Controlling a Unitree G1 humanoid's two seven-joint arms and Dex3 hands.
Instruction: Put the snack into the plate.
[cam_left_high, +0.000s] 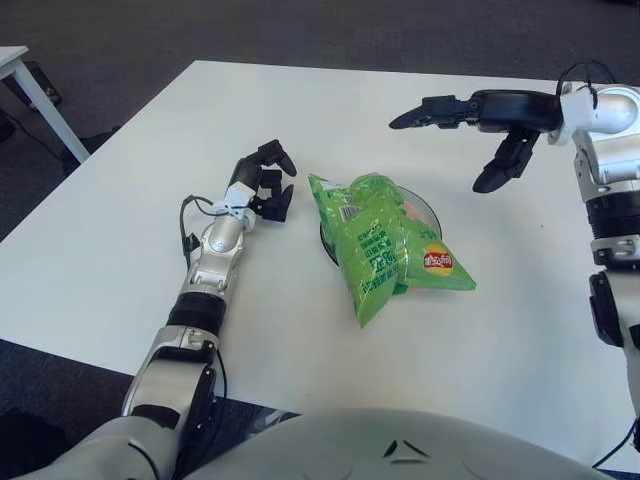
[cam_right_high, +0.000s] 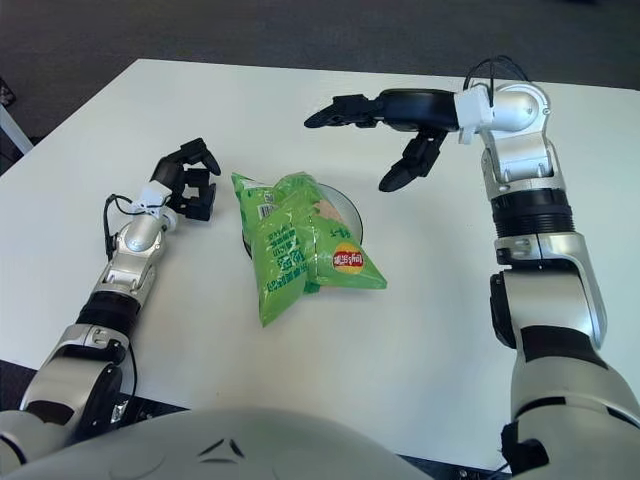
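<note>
I see a white tabletop (cam_left_high: 300, 110) carrying a dark-rimmed, light round plate (cam_left_high: 428, 208) near its middle. A green snack bag (cam_left_high: 385, 245) lies across that plate, its lower end spilling toward the near edge.

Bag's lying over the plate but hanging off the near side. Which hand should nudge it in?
Probably the left hand: it sits low beside the plate, level with the snack bag. The right hand is open, raised above and beyond the plate, and would need to come down.
</note>
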